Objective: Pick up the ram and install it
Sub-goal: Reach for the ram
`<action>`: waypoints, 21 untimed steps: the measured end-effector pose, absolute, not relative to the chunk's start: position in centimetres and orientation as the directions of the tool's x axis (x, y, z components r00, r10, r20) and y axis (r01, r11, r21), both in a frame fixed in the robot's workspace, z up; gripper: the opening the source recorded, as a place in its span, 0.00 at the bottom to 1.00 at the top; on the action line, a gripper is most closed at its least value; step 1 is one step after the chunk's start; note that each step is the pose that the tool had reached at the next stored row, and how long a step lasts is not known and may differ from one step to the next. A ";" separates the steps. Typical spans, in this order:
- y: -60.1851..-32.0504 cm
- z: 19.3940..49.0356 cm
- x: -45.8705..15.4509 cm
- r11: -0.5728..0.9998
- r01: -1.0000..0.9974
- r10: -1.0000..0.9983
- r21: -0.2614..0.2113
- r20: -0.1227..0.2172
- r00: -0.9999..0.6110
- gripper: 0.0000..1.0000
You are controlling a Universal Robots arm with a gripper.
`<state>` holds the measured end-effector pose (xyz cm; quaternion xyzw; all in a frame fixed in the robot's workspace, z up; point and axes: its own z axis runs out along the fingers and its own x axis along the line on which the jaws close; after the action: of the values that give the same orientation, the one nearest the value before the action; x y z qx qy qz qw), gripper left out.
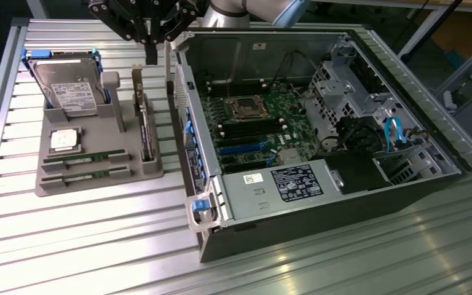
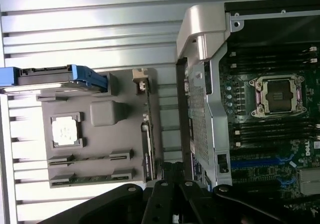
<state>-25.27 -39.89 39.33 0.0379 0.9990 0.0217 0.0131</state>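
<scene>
Exterior view: the tool [image 1: 150, 58] hangs shut and empty above the far end of the grey tray [image 1: 101, 185], beside the open computer case [image 1: 302, 227]. In the wrist view its fingers [image 2: 162, 204] sit pressed together. The ram [image 1: 86, 158] stands on its long edge in a tray slot, well apart from the tool, with a second stick [image 1: 86, 175] just beside it. The approach to the pick seems in hand. A grasp would call for parted fingers lined up across the stick's thin edges.
</scene>
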 end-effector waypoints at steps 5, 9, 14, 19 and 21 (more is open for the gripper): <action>-39.9 39.3 -26.2 0.996 0.075 0.076 0.044 -0.024 -0.997 0.10; -39.9 39.3 -27.2 0.996 0.075 0.076 0.044 -0.024 -0.997 0.10; -39.9 39.3 -28.6 0.996 0.075 0.076 0.044 -0.024 -0.997 0.10; -39.9 39.3 -30.1 0.996 0.075 0.076 0.044 -0.024 -0.997 0.10; -39.9 39.3 -30.6 0.996 0.075 0.076 0.044 -0.024 -0.997 0.10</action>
<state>-30.64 -39.90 39.33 0.0378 0.9990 0.0217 0.0131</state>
